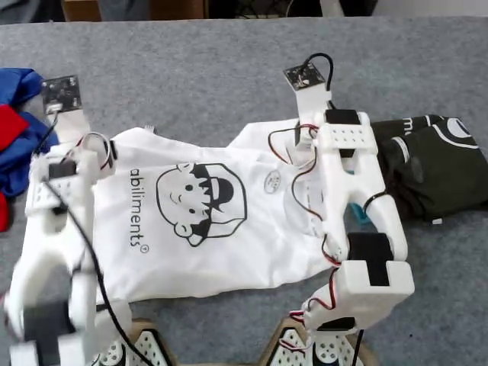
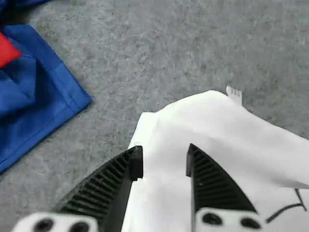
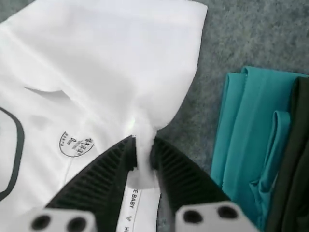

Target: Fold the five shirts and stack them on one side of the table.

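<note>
Right arm (image 1: 351,175) hides the collar end of white shirt (image 1: 198,221) from above. Right gripper (image 3: 143,144) is clamped on fabric there; left gripper (image 2: 164,153) is spread open over the far-left corner.

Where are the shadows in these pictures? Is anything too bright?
High view: soft, even light, no hard shadows on the table. Left wrist view: the blue shirt has a thin dark shadow under its edge. Right wrist view: the white shirt is brightest, its folds barely showing.
</note>
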